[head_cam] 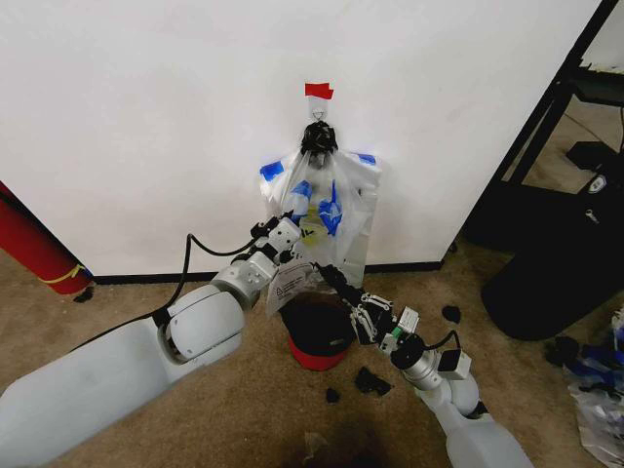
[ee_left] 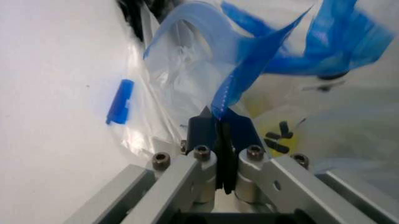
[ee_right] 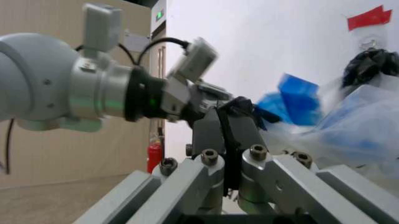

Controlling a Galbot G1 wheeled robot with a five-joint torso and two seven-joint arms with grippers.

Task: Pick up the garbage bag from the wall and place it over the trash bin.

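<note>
Your left gripper (ee_left: 219, 122) is raised at the white wall (head_cam: 146, 117), its dark fingers pinched together on a blue-edged handle of the thin see-through garbage bag (head_cam: 327, 210) (the yellow smiley shows just beyond). That bag hangs with the bundle from the black knot (head_cam: 319, 137) under the red tape strip (head_cam: 318, 91). Below stands the small red trash bin (head_cam: 317, 336). Your right gripper (head_cam: 343, 285), fingers closed, reaches over the bin's rim toward the plastic.

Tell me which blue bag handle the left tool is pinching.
The blue handle strip hanging in front of the bags, low and centre on the bundle. The left tool is shut on its end; the other blue handles hang free.
</note>
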